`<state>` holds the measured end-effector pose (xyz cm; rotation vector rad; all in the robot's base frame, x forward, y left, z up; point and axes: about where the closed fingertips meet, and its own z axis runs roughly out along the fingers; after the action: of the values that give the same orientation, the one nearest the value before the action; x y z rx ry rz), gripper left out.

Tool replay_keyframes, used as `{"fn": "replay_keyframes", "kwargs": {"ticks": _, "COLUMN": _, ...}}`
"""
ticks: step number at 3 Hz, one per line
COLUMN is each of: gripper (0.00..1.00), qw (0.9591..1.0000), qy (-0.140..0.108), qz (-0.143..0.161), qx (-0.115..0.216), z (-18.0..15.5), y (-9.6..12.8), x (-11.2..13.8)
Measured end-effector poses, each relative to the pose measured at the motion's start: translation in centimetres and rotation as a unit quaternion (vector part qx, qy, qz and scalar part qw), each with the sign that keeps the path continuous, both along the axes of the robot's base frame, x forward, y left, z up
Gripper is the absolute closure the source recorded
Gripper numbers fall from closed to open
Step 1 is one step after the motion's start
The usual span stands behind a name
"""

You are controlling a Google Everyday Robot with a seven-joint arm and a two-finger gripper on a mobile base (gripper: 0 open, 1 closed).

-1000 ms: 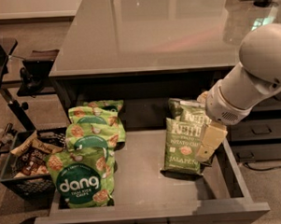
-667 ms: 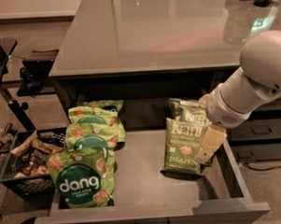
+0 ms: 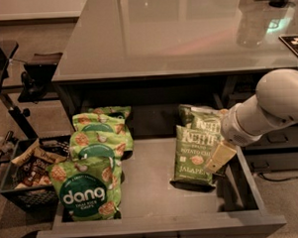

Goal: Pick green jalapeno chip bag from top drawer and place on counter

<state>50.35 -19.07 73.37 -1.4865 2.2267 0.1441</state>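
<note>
Two dark olive-green Kettle jalapeno chip bags lie in the open top drawer [image 3: 153, 210] at its right side. The front green jalapeno chip bag [image 3: 192, 154] lies flat with JALAPENO at its bottom; the second one [image 3: 196, 116] is behind it. My gripper [image 3: 219, 160] hangs over the front bag's right edge, pale finger pointing down, at the end of the white arm coming in from the right. The glossy grey counter [image 3: 160, 31] spans the top of the view above the drawer.
Several brighter green "dang" bags [image 3: 87, 190] fill the drawer's left side. A black crate of dark snack packs [image 3: 27, 171] stands on the floor at left. A chair base [image 3: 33, 71] is at far left. Lower drawers show at right.
The arm has moved down; the gripper stays by the front Kettle bag's right edge. The bags have not moved.
</note>
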Motion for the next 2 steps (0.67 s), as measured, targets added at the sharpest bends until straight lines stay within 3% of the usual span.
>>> {"fn": "replay_keyframes", "kwargs": {"ticks": 1, "gripper": 0.13, "qw": 0.9997, "qy": -0.020, "qz": -0.008, "qx": 0.010, "z": -1.25, "y": -0.04, "x": 1.47}}
{"fn": "replay_keyframes", "kwargs": {"ticks": 2, "gripper": 0.15, "qw": 0.9994, "qy": -0.030, "qz": -0.011, "qx": 0.016, "z": -2.16, "y": 0.00, "x": 2.36}}
